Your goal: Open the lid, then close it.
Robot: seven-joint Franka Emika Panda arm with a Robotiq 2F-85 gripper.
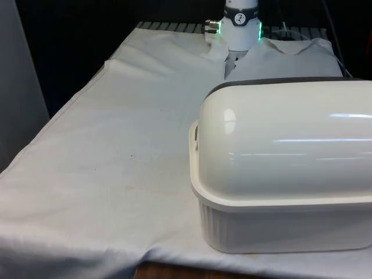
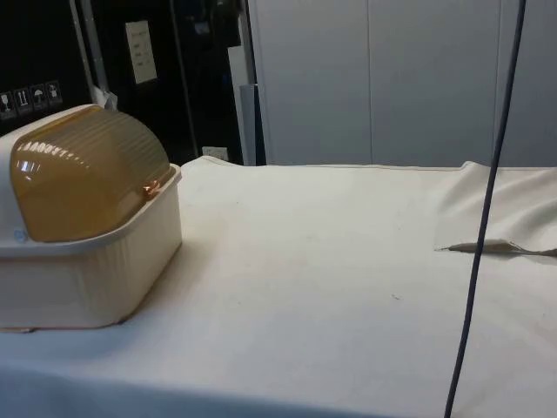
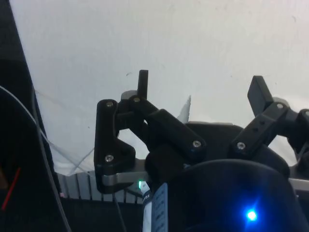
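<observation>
A cream bread box [image 2: 87,279] stands at one end of the table. Its ribbed amber roll lid [image 2: 87,170] is down, and the small lip [image 2: 155,185] rests at the base's front rim. In the front view the box [image 1: 285,157] turns its smooth white back to the camera, on the front view's right. In the wrist view my gripper [image 3: 202,86] is open above bare white cloth, with nothing between its black fingers [image 3: 143,79]. The box is not near the fingers there.
The arm's white base [image 1: 240,23] stands at the table's far end behind the box. A dark cable [image 2: 487,200] hangs down across the side view. The cloth is rucked into a fold [image 2: 496,248] near the arm's end. Bare cloth [image 1: 116,145] stretches across the front view's left.
</observation>
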